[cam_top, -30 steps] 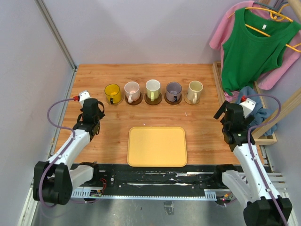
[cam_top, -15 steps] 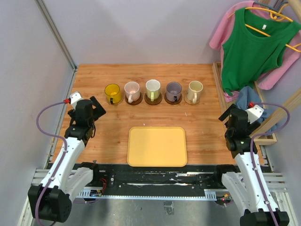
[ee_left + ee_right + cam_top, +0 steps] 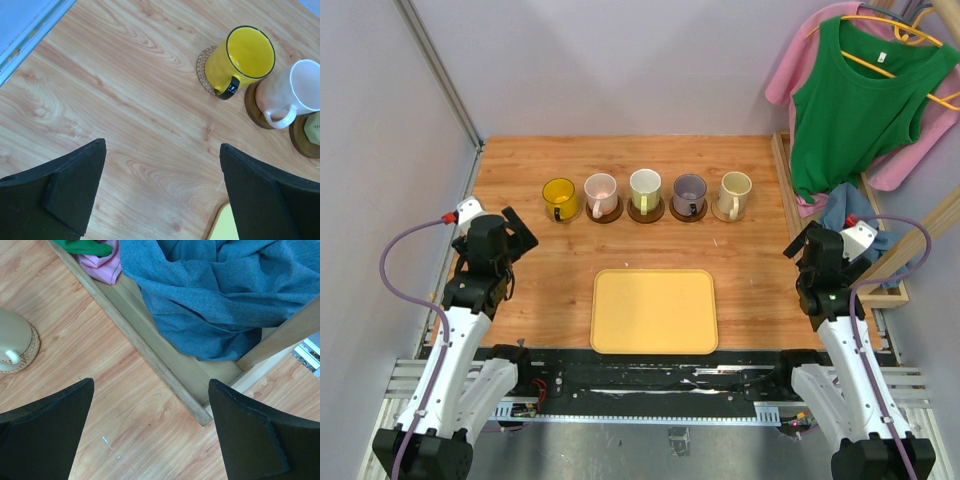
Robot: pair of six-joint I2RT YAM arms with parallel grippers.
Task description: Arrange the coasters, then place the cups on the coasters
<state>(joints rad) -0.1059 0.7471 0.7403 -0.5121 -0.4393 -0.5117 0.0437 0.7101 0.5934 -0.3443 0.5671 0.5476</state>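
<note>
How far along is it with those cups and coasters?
It looks finished. The yellow cup, pink cup, green-white cup, purple-grey cup and cream cup each stand on a coaster, in a row. Nothing in hand: left gripper and right gripper are open, empty. Nothing seems left.

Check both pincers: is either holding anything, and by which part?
Nothing is held. The left pincer and the right pincer both stand open and empty.
</note>
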